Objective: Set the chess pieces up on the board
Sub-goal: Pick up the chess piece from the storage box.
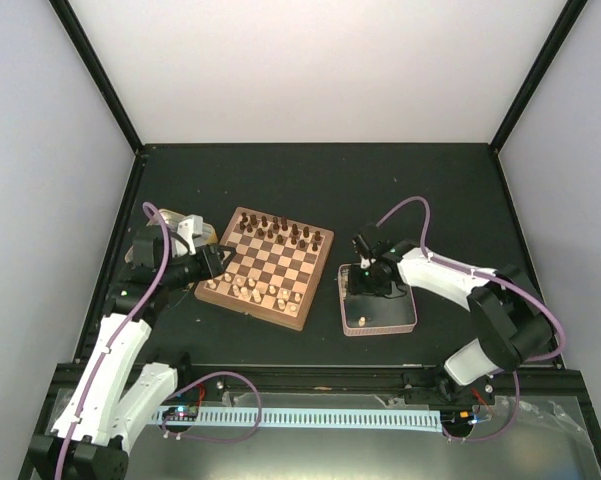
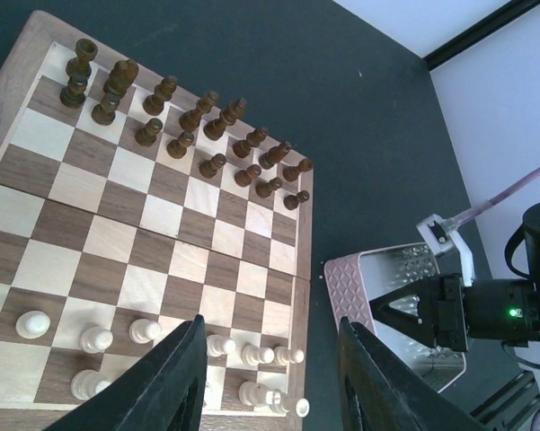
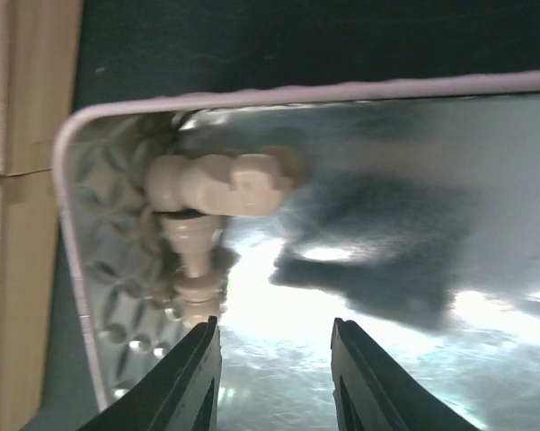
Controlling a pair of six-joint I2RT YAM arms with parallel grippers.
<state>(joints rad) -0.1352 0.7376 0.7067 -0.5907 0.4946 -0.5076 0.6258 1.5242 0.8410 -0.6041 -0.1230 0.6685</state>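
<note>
R gripper (image 3: 274, 359) apart, empty, over tray (image 3: 296, 91) corner w/ chess pieces (image 3: 216, 184); L gripper (image 2: 270, 359) apart, empty, over board (image 2: 117, 242) edge.

Lab test booth: white panels (image 1: 320, 70), black framing (image 1: 98, 75) (dark table (image 1: 430, 190) inside)

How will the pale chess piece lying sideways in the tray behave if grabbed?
The pale beige wooden chess piece lies on its side, rounded: probably rolls if nudged. Small wood: likely stiff, light. The glossy tray may let it slide.

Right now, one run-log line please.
left gripper: open, over board | right gripper: open, over tray | pale pieces: some lying in tray
</note>
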